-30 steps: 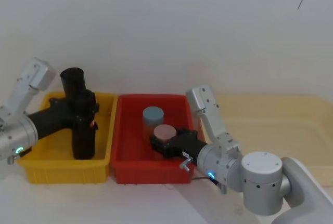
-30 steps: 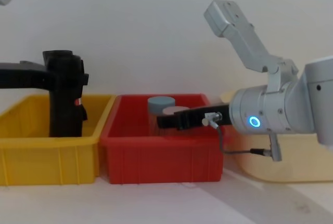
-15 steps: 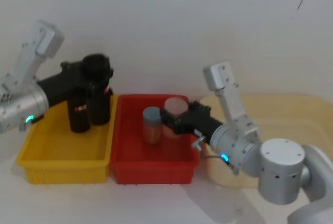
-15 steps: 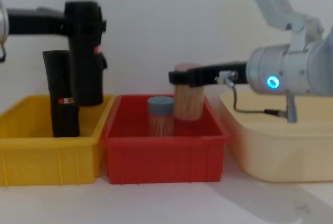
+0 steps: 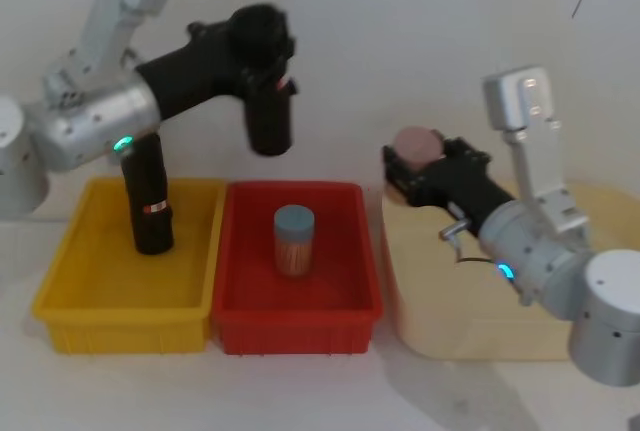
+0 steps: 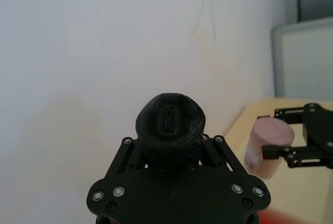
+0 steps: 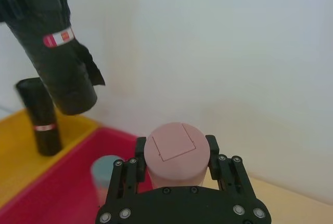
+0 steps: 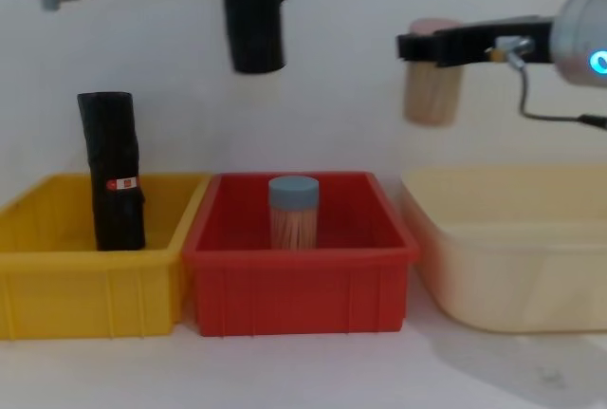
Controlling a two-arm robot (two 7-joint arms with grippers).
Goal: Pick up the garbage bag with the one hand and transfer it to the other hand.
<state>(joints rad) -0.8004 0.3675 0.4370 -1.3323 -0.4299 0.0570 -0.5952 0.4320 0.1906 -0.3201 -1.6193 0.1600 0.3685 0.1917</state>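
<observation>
My left gripper is shut on a garbage bag, a black roll with a red label, held high above the near-left part of the red bin. In the chest view the roll hangs upright in the air. A second black roll stands in the yellow bin. My right gripper is shut on a pink-lidded jar, held in the air over the cream tub. The right wrist view has the jar between the jaws and the held roll beyond.
A blue-lidded jar stands in the middle of the red bin. The three containers sit side by side along the wall, yellow on the left, red in the middle, cream on the right. Bare table lies in front of them.
Both arms rose. The left gripper carried its roll up and right, from over the yellow bin to above the red one. The right gripper lifted the pink-lidded jar right, over the cream tub.
</observation>
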